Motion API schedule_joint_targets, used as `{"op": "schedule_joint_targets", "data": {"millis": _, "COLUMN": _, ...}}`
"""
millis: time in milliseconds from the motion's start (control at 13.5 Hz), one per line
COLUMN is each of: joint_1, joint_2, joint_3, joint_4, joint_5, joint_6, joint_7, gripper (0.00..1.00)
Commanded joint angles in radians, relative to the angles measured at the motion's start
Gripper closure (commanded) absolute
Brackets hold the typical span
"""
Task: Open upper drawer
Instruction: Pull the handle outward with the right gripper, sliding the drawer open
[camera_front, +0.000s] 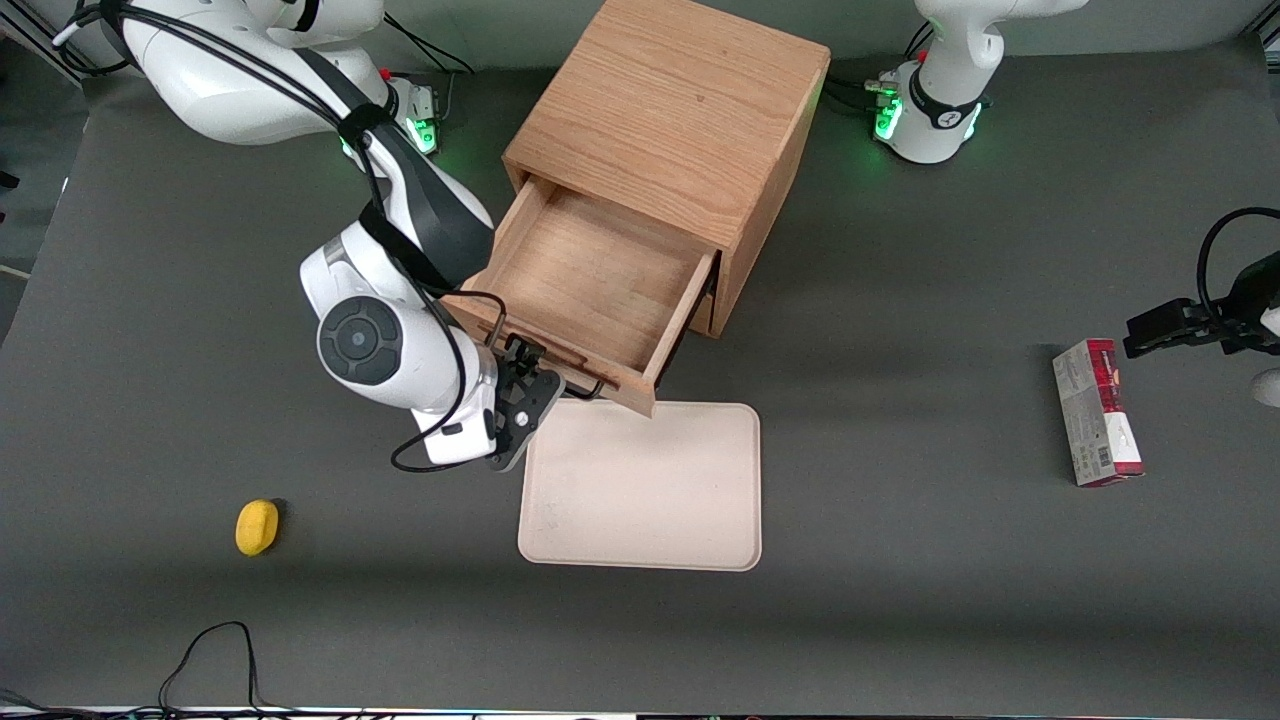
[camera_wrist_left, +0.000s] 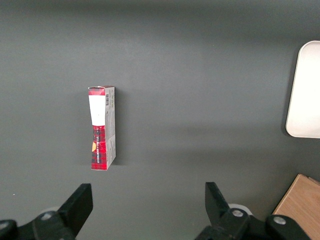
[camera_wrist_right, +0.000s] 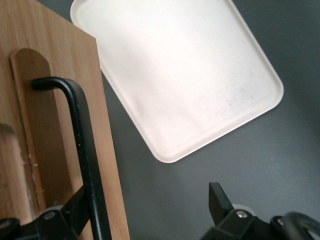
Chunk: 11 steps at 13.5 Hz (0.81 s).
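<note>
The light oak cabinet (camera_front: 670, 110) stands at the back of the table. Its upper drawer (camera_front: 590, 280) is pulled well out, showing its bare shallow wooden tray. The thin black wire handle (camera_front: 545, 360) runs along the drawer front (camera_wrist_right: 55, 125) and shows close up in the right wrist view (camera_wrist_right: 85, 150). My right gripper (camera_front: 520, 385) is in front of the drawer front, at the handle. It is open (camera_wrist_right: 147, 200): one finger (camera_wrist_right: 72, 212) is against the handle, the other finger (camera_wrist_right: 219, 200) stands well apart over the mat. Only a sliver of the lower drawer (camera_front: 706, 312) shows beneath.
A beige tray (camera_front: 640, 485) lies flat on the mat just in front of the open drawer, also in the right wrist view (camera_wrist_right: 185, 75). A yellow object (camera_front: 257, 526) lies toward the working arm's end. A red and grey box (camera_front: 1097, 410) lies toward the parked arm's end.
</note>
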Motion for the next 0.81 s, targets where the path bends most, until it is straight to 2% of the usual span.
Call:
{"op": "schedule_joint_targets", "data": {"millis": 0, "joint_1": 0.011, "joint_2": 0.052, "joint_3": -0.03, "joint_4": 0.088, "joint_5": -0.022, "joint_6": -0.005, "joint_7": -0.015, "gripper": 0.0}}
{"op": "schedule_joint_targets", "data": {"millis": 519, "joint_1": 0.005, "joint_2": 0.032, "joint_3": -0.044, "joint_4": 0.115, "joint_5": -0.026, "joint_6": -0.006, "joint_7": -0.008, "gripper": 0.0}}
{"op": "schedule_joint_targets", "data": {"millis": 741, "joint_1": 0.006, "joint_2": -0.02, "joint_3": -0.091, "joint_4": 0.137, "joint_5": -0.025, "joint_6": -0.012, "joint_7": -0.006, "gripper": 0.0}}
